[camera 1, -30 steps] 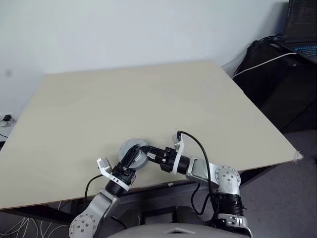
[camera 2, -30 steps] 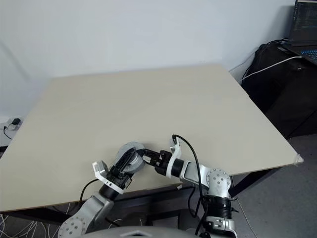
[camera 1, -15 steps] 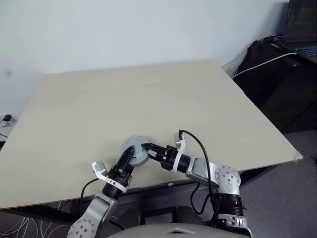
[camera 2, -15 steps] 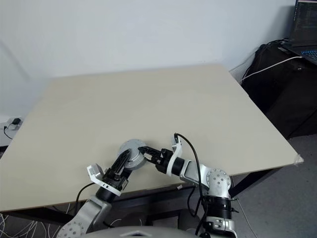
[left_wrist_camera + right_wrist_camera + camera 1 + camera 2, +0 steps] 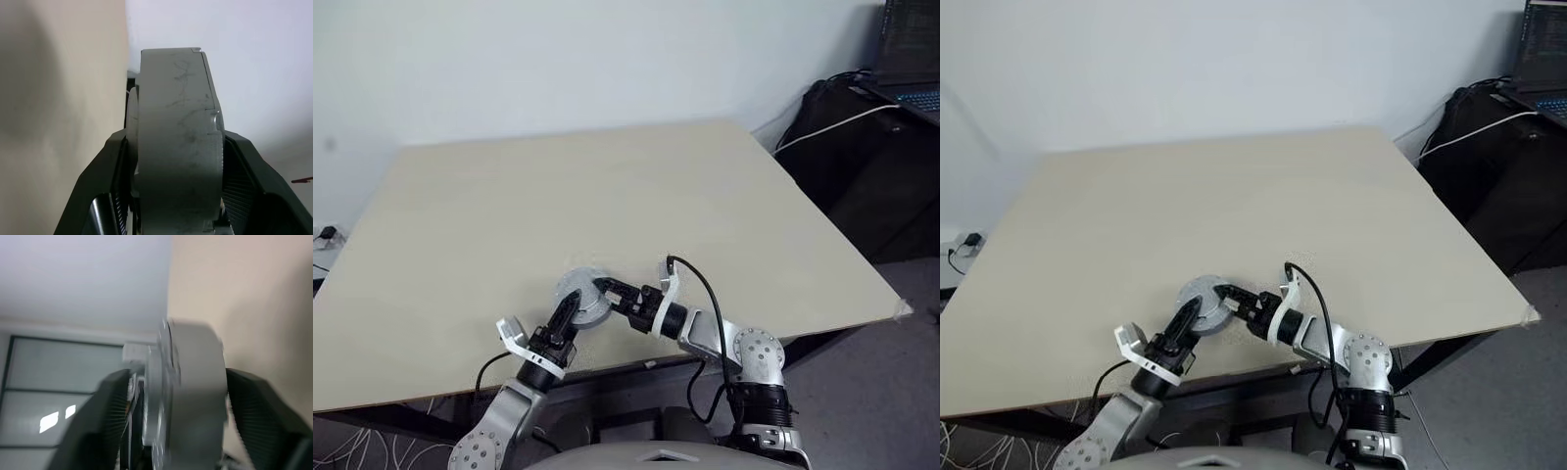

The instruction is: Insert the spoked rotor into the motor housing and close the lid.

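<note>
A light grey round lid (image 5: 579,289) is held near the table's front edge, level in the air. My left gripper (image 5: 571,306) reaches it from the near left, shut on it. In the left wrist view both black fingers (image 5: 100,186) press the flat faces of the lid (image 5: 176,127). My right gripper (image 5: 606,291) comes in from the right. Its fingers (image 5: 259,416) stand spread on either side of the lid (image 5: 193,391) with a little room. The spoked rotor and the motor housing are hidden.
The pale wooden table (image 5: 607,186) stretches away beyond the lid. Its front edge lies just below both wrists. To the far right a dark stand carries a laptop (image 5: 913,59) and a white cable (image 5: 822,127).
My left gripper's fingers have closed in onto the lid. My right gripper's fingers have spread apart around it. The lid has barely shifted.
</note>
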`<action>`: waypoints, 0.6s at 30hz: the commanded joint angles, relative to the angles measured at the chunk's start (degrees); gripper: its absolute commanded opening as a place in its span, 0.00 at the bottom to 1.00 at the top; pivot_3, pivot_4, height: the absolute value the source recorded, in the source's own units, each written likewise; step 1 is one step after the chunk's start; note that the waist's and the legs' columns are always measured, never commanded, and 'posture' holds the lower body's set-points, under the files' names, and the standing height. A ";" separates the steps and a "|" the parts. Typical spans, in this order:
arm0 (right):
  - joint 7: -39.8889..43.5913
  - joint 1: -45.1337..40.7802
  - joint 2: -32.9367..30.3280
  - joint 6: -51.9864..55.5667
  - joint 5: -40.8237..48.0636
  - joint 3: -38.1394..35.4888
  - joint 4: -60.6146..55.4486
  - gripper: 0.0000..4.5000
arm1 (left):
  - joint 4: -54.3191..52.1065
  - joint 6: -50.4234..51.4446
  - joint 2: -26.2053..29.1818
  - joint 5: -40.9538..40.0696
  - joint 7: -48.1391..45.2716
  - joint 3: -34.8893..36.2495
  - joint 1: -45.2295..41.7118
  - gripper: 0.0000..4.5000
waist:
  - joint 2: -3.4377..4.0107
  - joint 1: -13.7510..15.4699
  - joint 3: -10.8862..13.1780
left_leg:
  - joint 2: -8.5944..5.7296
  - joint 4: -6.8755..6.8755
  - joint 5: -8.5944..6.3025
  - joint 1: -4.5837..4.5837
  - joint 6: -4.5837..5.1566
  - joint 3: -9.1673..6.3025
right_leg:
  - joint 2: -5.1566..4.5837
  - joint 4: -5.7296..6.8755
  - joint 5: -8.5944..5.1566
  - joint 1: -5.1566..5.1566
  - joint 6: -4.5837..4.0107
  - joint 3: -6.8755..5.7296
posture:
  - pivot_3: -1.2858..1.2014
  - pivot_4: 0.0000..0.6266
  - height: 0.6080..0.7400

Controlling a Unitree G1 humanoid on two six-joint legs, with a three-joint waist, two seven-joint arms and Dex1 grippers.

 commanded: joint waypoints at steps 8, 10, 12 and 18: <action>1.25 3.24 -6.11 -14.19 -15.95 1.36 -8.90 1.00 | -3.10 -5.12 -3.42 2.47 0.10 0.53 -1.44 0.47 | 0.00 0.39 0.00 | -0.01 0.01 0.00 -0.01 0.00 0.02 | -0.02 -0.02 -0.03 0.00 0.03 0.01 | 0.52 0.00 1.00; 5.48 5.62 -12.18 -22.99 -28.79 8.69 -14.35 1.00 | -2.60 -9.85 -4.76 5.18 2.06 2.27 -3.64 0.47 | 0.00 0.55 0.01 | -0.02 0.02 0.00 -0.02 0.00 0.07 | -0.03 -0.03 -0.07 0.01 0.11 0.02 | 0.52 0.00 1.00; 9.75 7.57 -16.83 -30.55 -37.91 15.02 -17.20 1.00 | -1.64 -13.98 -5.79 7.83 4.46 3.32 -5.95 0.47 | -0.04 0.55 0.01 | -0.02 0.04 0.00 -0.02 -0.01 0.10 | -0.03 -0.04 -0.10 0.00 0.18 0.02 | 0.52 0.00 1.00; 15.06 12.27 -22.90 -44.73 -54.13 25.09 -18.41 1.00 | 6.20 -24.23 -5.58 12.07 10.50 7.12 -17.10 0.47 | -0.68 1.29 0.30 | 0.07 0.13 0.11 0.28 -0.21 -0.03 | 0.07 0.03 -0.09 0.57 0.18 -0.07 | 0.52 0.00 1.00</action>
